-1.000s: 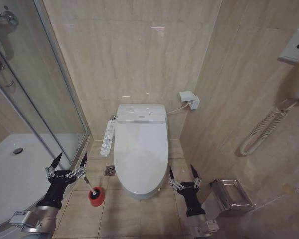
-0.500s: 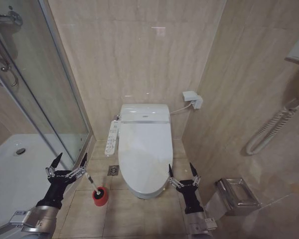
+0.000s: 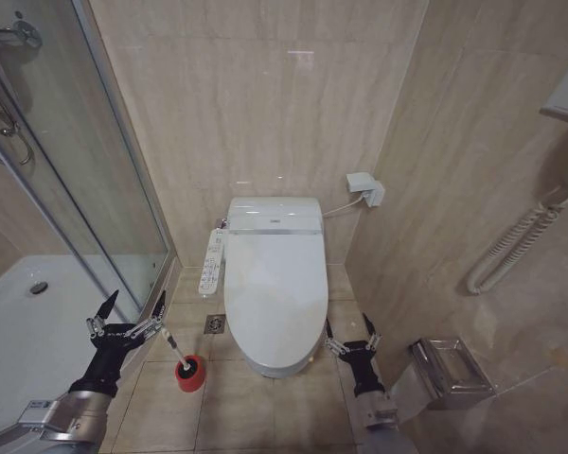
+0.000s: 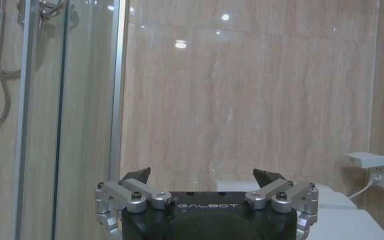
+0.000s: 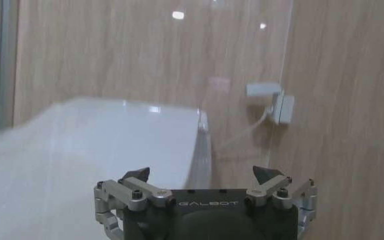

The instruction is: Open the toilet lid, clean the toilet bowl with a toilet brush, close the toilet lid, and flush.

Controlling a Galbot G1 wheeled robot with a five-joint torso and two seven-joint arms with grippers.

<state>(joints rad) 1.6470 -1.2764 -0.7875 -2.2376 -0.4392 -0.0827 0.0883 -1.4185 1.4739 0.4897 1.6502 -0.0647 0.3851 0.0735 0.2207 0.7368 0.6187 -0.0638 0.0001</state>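
2 grippers are hovering with fingers apart: my right gripper [image 3: 351,333] just beside the front of the toilet lid [image 3: 275,288], my left gripper [image 3: 127,312] near the toilet brush [image 3: 182,364]. I am judging the lid, lying shut, as stiff, light and slippery; I am targeting its front edge.

White toilet lid [image 3: 273,288], red brush cup [image 3: 190,375], beige veined wall tiles [image 3: 256,104]

The closed toilet lid [image 3: 275,288] hides the toilet bowl beneath it. The toilet brush [image 3: 173,354] has its bristle head sunk out of sight in the red cup [image 3: 190,373]. In the right wrist view the toilet lid is blurred, cut off at the left edge
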